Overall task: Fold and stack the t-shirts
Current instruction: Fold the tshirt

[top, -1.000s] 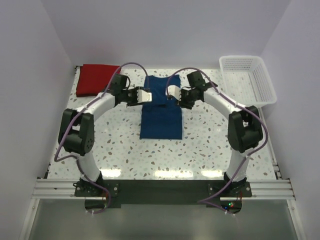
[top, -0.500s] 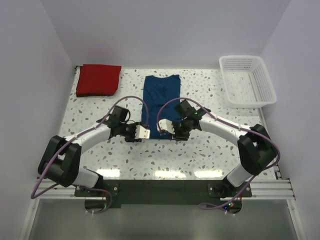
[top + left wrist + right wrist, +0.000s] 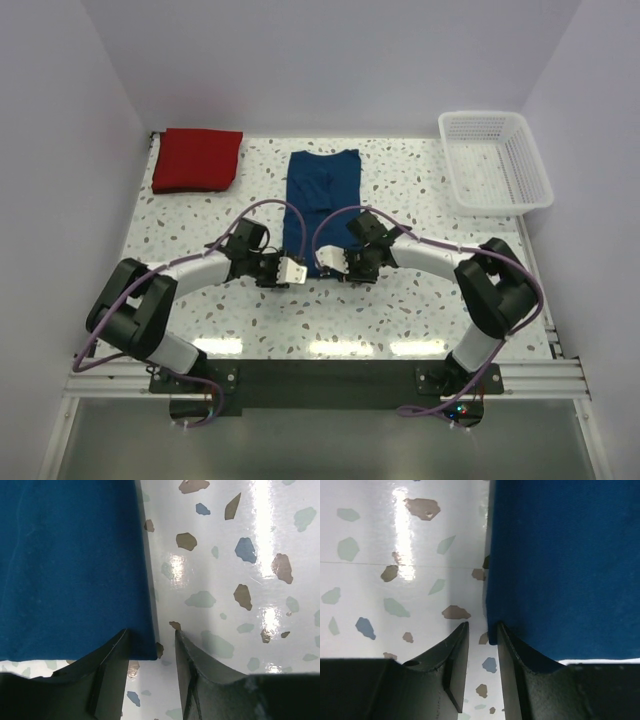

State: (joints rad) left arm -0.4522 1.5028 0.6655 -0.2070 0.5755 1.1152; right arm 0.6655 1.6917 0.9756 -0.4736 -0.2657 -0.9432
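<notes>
The navy shirt is lying flat in the middle of the speckled table, its length running from the far side toward the arms. Both arms are bending inward and meeting at its near edge.

The left gripper is sitting low over the shirt's near left corner. Its jaws are standing moderately wide, and the corner of the cloth is lying in the gap between the two dark fingers, with bare table showing beside it. Nothing is being squeezed.

The right gripper is hovering at the near right corner. Its jaws are standing narrower but apart, with the edge of the cloth running just inside one finger and a strip of table showing between them.

The red shirt is resting folded in the far left corner, well apart from the navy one. A white basket is sitting at the far right.
</notes>
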